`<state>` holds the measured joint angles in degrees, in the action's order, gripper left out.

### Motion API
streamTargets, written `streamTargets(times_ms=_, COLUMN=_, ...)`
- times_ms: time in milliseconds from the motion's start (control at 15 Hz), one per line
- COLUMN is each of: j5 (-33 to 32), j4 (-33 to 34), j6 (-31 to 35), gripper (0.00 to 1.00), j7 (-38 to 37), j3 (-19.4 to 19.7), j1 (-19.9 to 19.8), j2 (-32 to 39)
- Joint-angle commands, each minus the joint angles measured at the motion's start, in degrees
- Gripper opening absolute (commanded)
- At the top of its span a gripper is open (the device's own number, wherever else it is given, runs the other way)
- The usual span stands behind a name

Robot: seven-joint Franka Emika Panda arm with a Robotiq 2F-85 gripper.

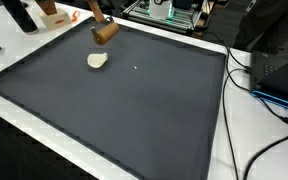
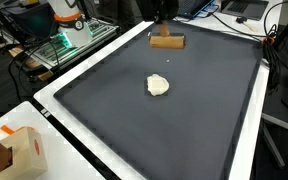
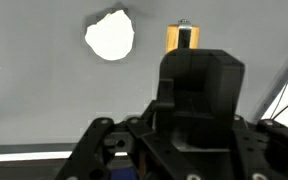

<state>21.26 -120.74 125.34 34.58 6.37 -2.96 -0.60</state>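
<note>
The tool (image 1: 99, 20) is seen in the second exterior view holding a wooden roller (image 1: 105, 33), close to a corner of the bench, by the edge along which electronics (image 2: 62, 42) are stacked. The roller is hanging above the dark mat (image 1: 134, 110) by which most of the white bench (image 2: 59, 110) is covered, just inside the mat's rim.

The roller is gripped by its handle. The fingers are hidden by the tool's own housing in the wrist view and are out of frame in the first exterior view and dark at the top edge of the second, so the width of the opening cannot be judged. In the wrist view only an end of the roller (image 3: 181, 38) is shown past the housing.

A pale, flattened lump (image 2: 158, 86) is found near the roller but apart from it, further in from that corner towards the mat's middle. A carton (image 2: 22, 150) is set on the bare bench border beyond another mat corner. Cables (image 1: 246, 85) are draped over the white border along a side edge.
</note>
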Motion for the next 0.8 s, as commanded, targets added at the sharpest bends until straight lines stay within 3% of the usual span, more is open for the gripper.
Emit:
streamTargets(times_ms=0, j5=5.21, j4=0.47, j6=-0.62, gripper=0.24, j7=3.4, j3=-0.13, j1=-1.18, j2=1.5)
streamTargets(times_ms=733, j5=10.72, j4=2.41, j6=-5.32, gripper=0.24, j7=5.61, j3=-0.67, j1=-3.34, j2=5.79)
